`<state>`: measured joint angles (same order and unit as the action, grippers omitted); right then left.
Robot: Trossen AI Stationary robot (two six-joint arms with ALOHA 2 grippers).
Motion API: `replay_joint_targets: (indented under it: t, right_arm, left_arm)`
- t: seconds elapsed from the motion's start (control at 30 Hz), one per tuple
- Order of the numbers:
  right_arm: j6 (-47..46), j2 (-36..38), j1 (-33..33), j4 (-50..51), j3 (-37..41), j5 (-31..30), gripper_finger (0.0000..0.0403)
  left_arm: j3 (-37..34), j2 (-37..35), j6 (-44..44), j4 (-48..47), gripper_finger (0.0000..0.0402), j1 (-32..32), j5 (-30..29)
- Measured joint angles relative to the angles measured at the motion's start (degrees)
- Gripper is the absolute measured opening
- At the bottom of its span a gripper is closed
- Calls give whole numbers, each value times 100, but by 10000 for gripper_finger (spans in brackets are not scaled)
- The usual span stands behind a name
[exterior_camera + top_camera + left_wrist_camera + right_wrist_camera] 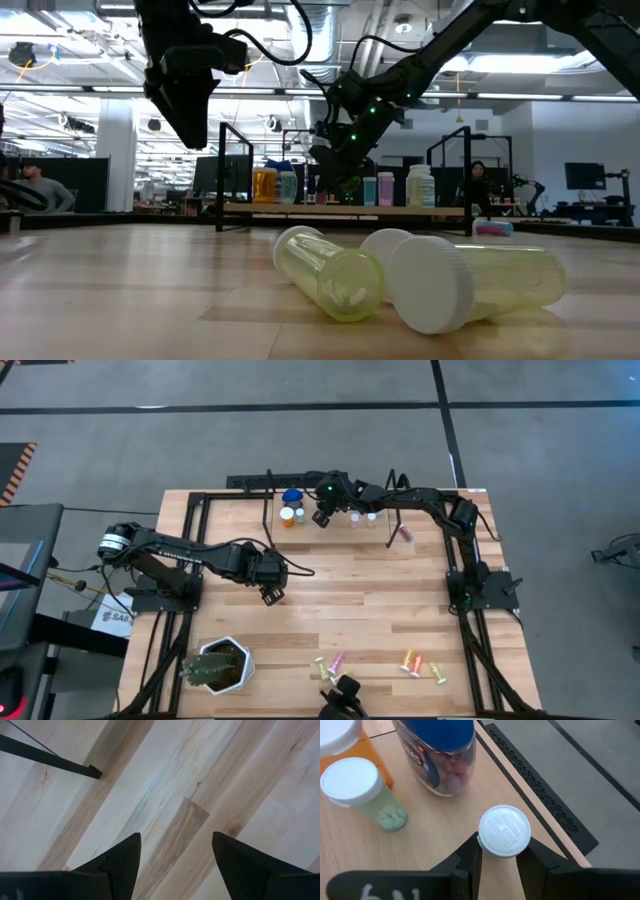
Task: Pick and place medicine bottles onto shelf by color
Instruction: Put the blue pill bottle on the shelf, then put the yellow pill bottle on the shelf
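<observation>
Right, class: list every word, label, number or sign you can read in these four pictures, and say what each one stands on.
"SA": start of a cut-off word on the white sign by the table's left edge.
Print on the blue-lidded bottle's label: too blurred to read.
Raised lettering on the white cap between the right gripper's jaws: too small to read.
White marks on the right gripper's body: cut off, unreadable.

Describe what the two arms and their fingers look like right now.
Both arms are dark, jointed and trailed by black cables. The left arm has a silver-ringed elbow; the right arm shows green lights near its wrist. The left gripper has black, wedge-shaped fingers.
</observation>
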<state>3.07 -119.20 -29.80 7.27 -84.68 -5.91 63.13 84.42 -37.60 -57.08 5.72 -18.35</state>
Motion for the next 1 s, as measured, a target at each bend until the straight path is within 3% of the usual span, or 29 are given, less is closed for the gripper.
replay_joint_targets:
  t: [0.3, 0.53, 0.77, 1.0]
  right_arm:
    - [0, -22, 2, 145, -20, 4, 172]
    - [107, -17, 14, 968, -663, 4, 207]
    - [214, 187, 71, 1988, -1171, 11, 207]
    - [-75, 1105, 97, 3201, -1176, 15, 186]
  left_arm:
    - [0, 0, -5, 0, 232, 0, -2]
    - [0, 0, -11, 0, 232, 0, -2]
    - [0, 0, -44, -2, 232, 0, -5]
    - [0, 1, -52, 78, 232, -7, -9]
